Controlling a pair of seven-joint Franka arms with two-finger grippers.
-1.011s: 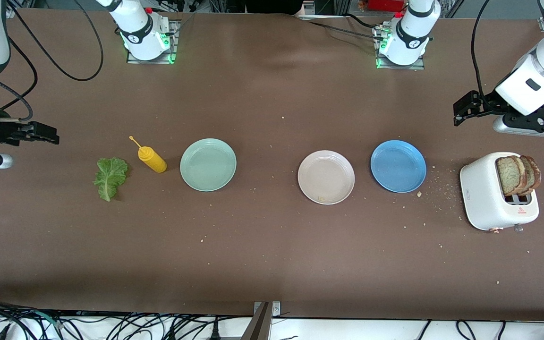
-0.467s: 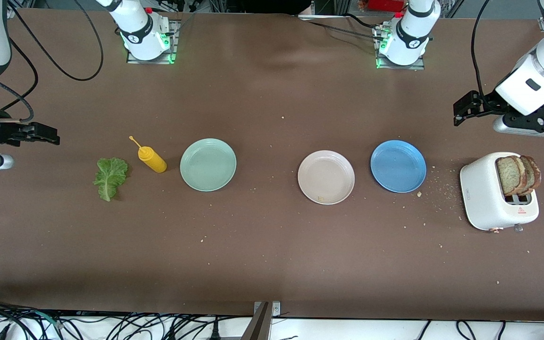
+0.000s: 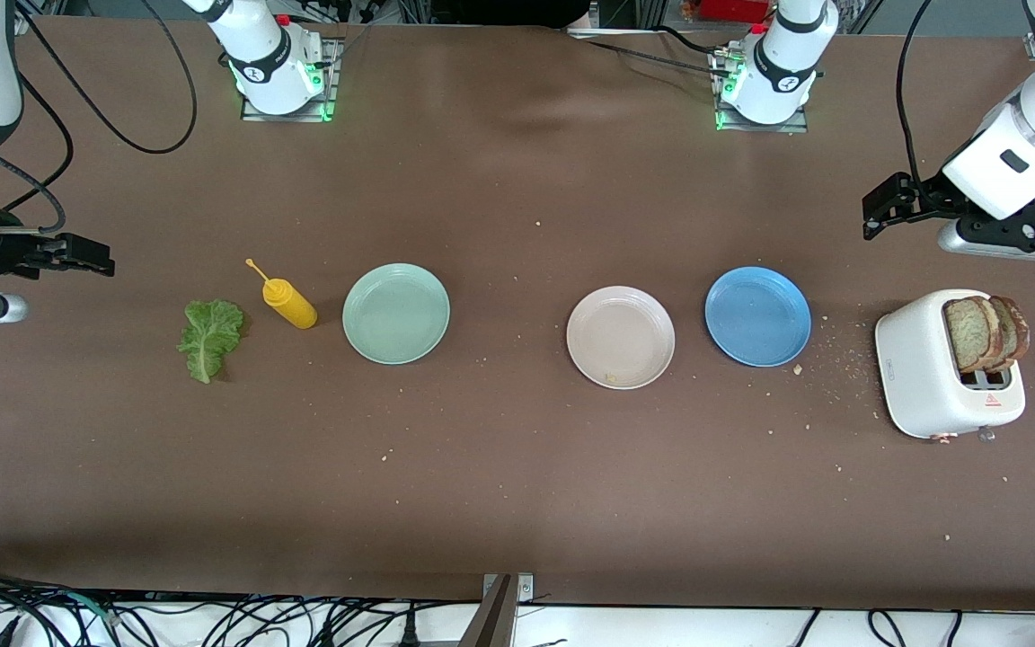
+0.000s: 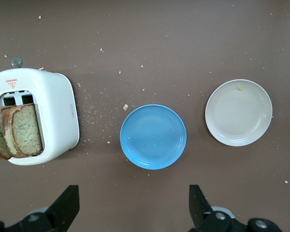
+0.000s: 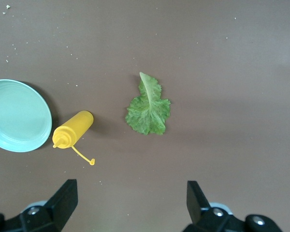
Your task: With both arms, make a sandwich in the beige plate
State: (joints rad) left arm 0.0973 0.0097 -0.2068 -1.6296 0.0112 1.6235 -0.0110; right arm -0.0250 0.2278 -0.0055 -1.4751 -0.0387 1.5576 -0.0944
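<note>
You had nothing assembled yet: the beige plate (image 3: pixel 620 337) sat bare on the tabletop (image 3: pixel 517 485) between the mint-green plate (image 3: pixel 395 313) and the blue plate (image 3: pixel 757 315), just beside the blue one. The bread slices (image 3: pixel 985 333) stood upright in the toaster (image 3: pixel 944 364) at the left arm's end, so that arm was the natural one to fetch them. The lettuce leaf (image 3: pixel 209 339) lay flat near the yellow squeeze bottle (image 3: pixel 287 300) at the right arm's end (handy for the other arm). Your left gripper (image 4: pixel 134 209) hung over the tabletop by the toaster, jaws released and empty; your right gripper (image 5: pixel 128 205) hung beside the lettuce, likewise spread with nothing held.
</note>
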